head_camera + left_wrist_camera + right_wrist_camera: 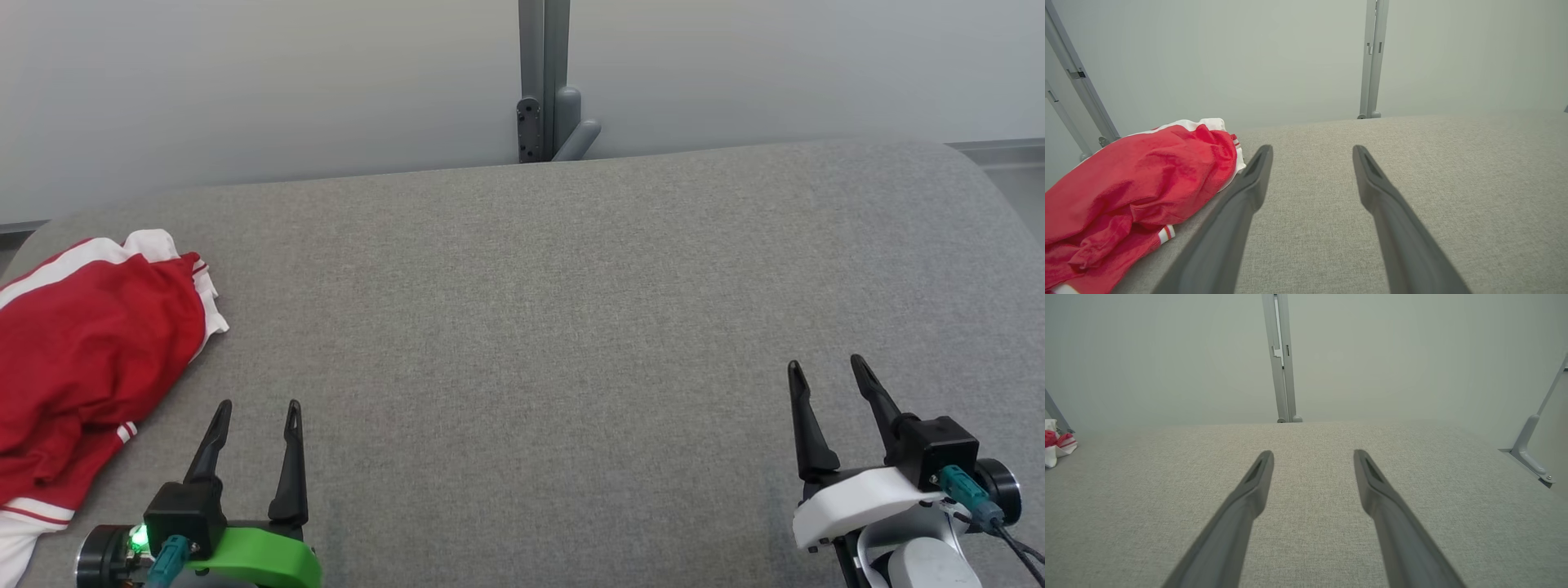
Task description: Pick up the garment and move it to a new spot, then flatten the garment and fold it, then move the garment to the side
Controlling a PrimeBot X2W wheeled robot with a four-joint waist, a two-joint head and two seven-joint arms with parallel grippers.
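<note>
Head view: the crumpled red garment with white trim [90, 359] is bunched up at the left edge of the grey fabric-covered table [531, 327], near the left gripper [260, 406] but apart from it; the right gripper [825, 363] sits well apart at lower right; both have their fingers spread wide; a grey metal post [543, 82] stands behind the table.

Left wrist view: the garment [1139, 175] lies just beside the left-hand finger; grey table cloth is ahead.

Right wrist view: the garment [1057, 443] is way off at the left edge; there's a grey angled bracket [1531, 449] on the right.

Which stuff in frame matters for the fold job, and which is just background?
Job: red-and-white garment, crumpled at far left; left end effector and right end effector, both open, empty.
Background: grey padded table, grey post behind it, pale wall.
</note>
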